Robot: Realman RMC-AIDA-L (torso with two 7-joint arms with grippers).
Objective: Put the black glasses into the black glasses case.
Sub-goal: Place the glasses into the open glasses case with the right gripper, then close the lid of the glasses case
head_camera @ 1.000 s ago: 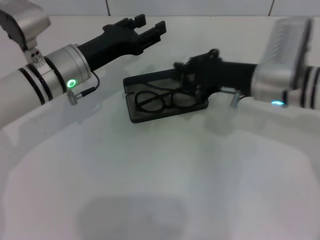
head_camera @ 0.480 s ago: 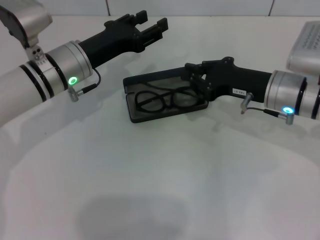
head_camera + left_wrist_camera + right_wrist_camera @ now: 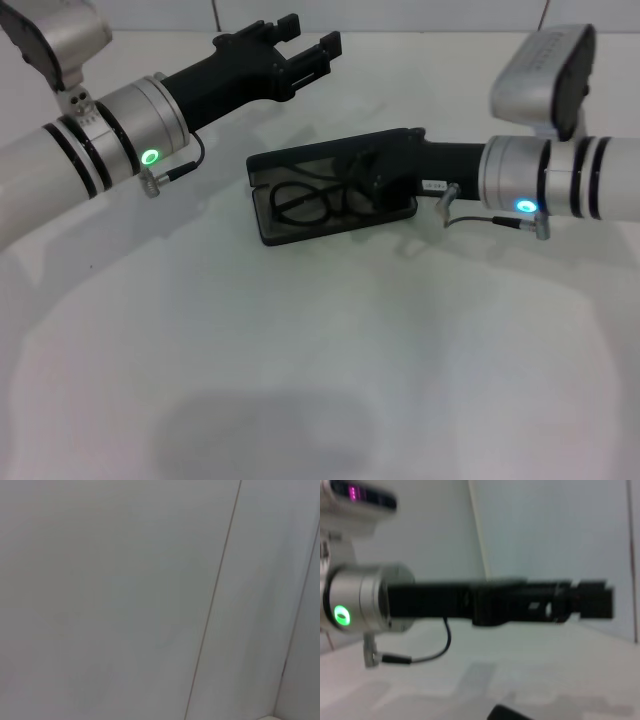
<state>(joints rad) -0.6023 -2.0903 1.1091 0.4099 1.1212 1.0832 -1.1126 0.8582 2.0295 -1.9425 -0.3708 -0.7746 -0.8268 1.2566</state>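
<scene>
We judge the black glasses [image 3: 322, 200], lying in the black glasses case [image 3: 300, 228], light and fragile, best held at the bridge; the right gripper [image 3: 372, 180] sits over them, its opening we cannot tell; the left gripper [image 3: 308, 52] hovers spread wide.

A white surface [image 3: 330, 350] fills nearly the whole head view, meeting a pale tiled wall along the top edge of the frame. Directly on it, a little above centre, lies the black glasses case [image 3: 300, 225], open, its tray flat on the surface and its lid raised behind it toward the upper part of the frame. The case sits at a slant, its left end lower in the frame than its right end. Soft grey shadows fall on the surface at lower centre.
</scene>
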